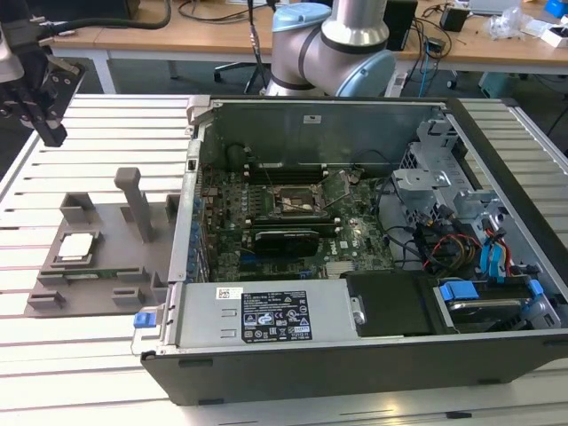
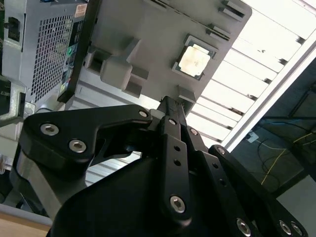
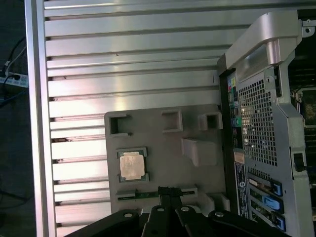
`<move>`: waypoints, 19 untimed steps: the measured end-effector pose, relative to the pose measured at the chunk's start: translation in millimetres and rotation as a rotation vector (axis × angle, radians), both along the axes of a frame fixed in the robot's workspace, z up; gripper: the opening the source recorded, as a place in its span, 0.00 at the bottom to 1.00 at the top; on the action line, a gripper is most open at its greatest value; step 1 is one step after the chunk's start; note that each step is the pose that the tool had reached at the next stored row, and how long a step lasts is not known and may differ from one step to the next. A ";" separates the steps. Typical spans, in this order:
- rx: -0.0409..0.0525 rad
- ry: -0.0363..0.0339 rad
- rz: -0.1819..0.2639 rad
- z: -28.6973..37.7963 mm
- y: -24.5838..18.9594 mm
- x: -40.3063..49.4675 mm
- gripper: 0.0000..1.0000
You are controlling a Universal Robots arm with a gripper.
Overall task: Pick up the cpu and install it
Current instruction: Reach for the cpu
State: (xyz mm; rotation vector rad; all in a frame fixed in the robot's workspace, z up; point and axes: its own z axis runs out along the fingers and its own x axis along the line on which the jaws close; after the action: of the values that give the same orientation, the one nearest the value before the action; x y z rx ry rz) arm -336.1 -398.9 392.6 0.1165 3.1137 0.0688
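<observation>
Hovering at the exterior view's far left, my claw looks clenched on nothing, tips pressed together. The cpu lies flat in the grey fixture plate, nearer than the claw and slightly right of it. Further right, the open computer case shows its socket, everything sitting on the slatted table.

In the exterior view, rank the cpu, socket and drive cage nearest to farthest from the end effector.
1. cpu, on the fixture plate, the exterior view's left, by the end effector.
2. socket, mid-view.
3. drive cage, the exterior view's right.
</observation>
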 end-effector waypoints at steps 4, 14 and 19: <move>0.0000 0.0000 0.000 0.0 0.0 -6.5 0.11; 0.0000 0.0000 0.000 -0.1 0.0 -26.6 0.11; 0.0000 0.0000 0.000 0.0 0.0 -36.9 0.11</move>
State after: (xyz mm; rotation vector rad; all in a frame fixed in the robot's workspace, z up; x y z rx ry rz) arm -373.0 -398.8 392.6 0.1166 3.1137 0.0688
